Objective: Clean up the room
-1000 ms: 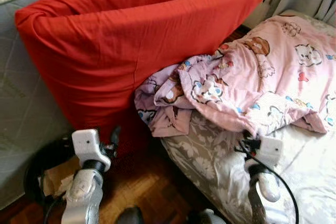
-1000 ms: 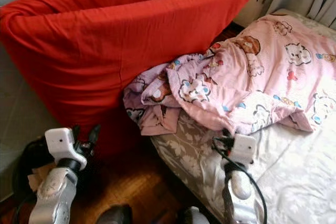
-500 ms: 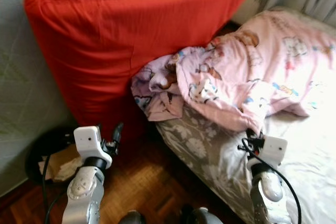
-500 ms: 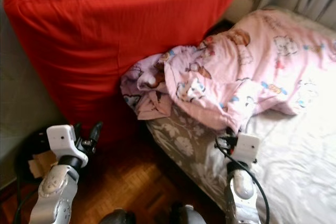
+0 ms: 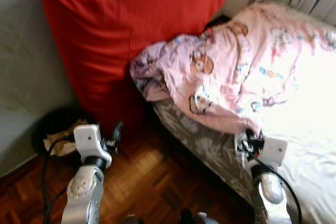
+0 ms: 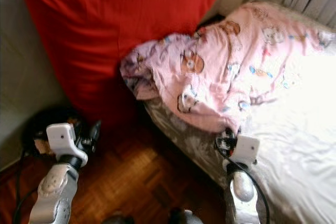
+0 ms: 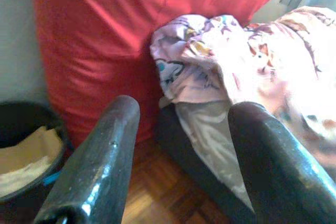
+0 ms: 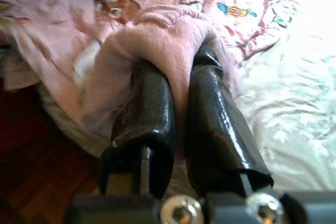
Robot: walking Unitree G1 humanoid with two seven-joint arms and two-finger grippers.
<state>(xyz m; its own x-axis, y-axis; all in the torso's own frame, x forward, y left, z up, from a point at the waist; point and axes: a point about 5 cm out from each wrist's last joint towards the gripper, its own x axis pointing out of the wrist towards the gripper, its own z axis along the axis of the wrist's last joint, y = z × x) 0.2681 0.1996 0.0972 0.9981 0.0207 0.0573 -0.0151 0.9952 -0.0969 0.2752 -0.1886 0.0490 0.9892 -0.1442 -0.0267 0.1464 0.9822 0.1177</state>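
Leaning against the wall, a big red cushion (image 5: 126, 30) is standing on end beside the bed (image 5: 310, 156), where a pink cartoon-print blanket (image 5: 247, 72) is lying rumpled, spilling over the near edge. The right gripper (image 8: 181, 90) is pinching a fold of that blanket tightly between its fingers. The left gripper (image 5: 114, 136) is hovering over the wooden floor (image 5: 147, 182) with fingers (image 7: 100, 171) spread apart, near a dark bin (image 5: 52, 132).

two silver arms, white camera boxes at the wrists, black cables, glossy black fingers (image 8: 215, 124), silver screws.
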